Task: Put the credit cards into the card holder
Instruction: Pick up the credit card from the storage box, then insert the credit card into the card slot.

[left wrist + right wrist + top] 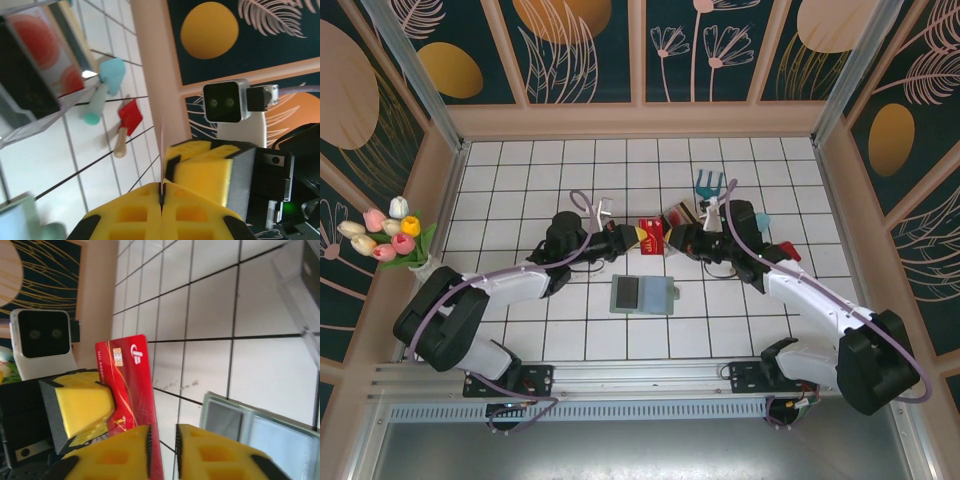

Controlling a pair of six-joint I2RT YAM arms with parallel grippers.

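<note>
My left gripper (636, 235) is shut on a red credit card (653, 236), which it holds above the middle of the table. In the left wrist view the card (162, 145) stands edge-on out of the closed left gripper (161, 192). My right gripper (674, 238) faces it and is open. In the right wrist view the red card (125, 385) reaches into the gap of the right gripper (162, 445), against its left pad. The grey-green card holder (642, 296) lies open on the tiles below, and its pocket (250, 432) shows too.
A clear plastic tray (682, 213) with more cards stands just behind the grippers, and a wall of the tray (300, 300) is at the right wrist view's upper right. A blue toy rake (708, 185), a teal scoop (105, 85) and a red shovel (127, 122) lie at the right. Tulips (385, 235) stand at the left wall.
</note>
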